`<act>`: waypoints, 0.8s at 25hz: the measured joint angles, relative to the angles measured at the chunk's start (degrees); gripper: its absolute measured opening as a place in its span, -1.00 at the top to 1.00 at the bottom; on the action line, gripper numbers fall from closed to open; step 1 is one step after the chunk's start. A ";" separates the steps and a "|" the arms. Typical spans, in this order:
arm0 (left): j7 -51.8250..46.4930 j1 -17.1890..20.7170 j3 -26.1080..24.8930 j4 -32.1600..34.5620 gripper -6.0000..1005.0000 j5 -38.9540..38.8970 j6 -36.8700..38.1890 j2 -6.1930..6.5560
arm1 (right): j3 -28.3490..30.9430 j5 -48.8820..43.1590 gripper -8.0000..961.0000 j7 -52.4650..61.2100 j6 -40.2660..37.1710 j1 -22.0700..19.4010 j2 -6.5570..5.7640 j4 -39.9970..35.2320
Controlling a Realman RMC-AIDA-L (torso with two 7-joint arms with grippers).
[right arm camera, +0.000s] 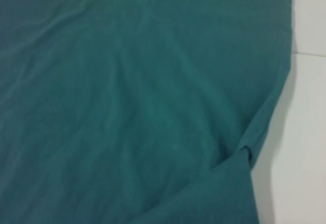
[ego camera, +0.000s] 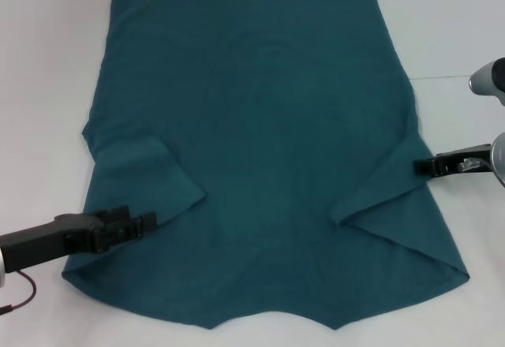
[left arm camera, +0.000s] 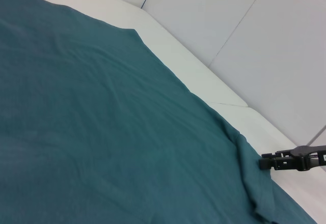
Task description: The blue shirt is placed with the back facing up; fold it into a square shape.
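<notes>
The left gripper [ego camera: 148, 221] sits low over the near left part of the blue shirt [ego camera: 268, 150], its black fingers reaching onto the cloth just below the folded-in left sleeve; whether they pinch the fabric cannot be told. The right gripper [ego camera: 420, 166] lies at the shirt's right edge, its dark tip touching the hem where the right sleeve is turned inward; its fingers' state cannot be told either. The left wrist view shows that same black tip [left arm camera: 265, 162] at the far edge of the cloth.

The shirt is soft, matte, dark teal knit, plain on the upper face, with shallow ripples across the body and a sharper crease near the right fold [right arm camera: 247, 150]. It lies flat on a smooth white table [ego camera: 47, 63], spread wide. Its long axis runs away from the robot: the straight hem is at the far side, the curved neck end nearest the robot. Both sleeves are folded in as angled flaps over the body.
</notes>
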 joint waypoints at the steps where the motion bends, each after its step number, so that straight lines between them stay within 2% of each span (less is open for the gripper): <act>1: 0.00 0.00 0.00 0.00 -0.49 0.00 -0.02 0.00 | 0.00 0.38 -0.12 -0.49 0.06 0.04 0.03 0.19; 4: 0.00 -0.02 -0.03 0.00 -0.49 0.00 -0.04 0.00 | 0.17 1.32 -0.08 -1.35 0.89 0.22 0.05 1.19; 7: 0.00 -0.01 -0.21 0.00 -0.49 0.00 -0.06 0.00 | 0.13 1.78 0.41 -1.47 1.80 0.30 0.07 1.69; 12: 0.00 -0.01 -0.31 0.00 -0.49 0.00 -0.15 0.00 | 0.40 4.23 0.83 -2.54 1.51 0.35 -0.04 1.98; 20: -0.01 -0.01 -0.42 0.00 -0.50 0.00 -0.28 0.00 | 0.38 10.95 0.92 -2.40 -1.01 0.56 -0.54 1.55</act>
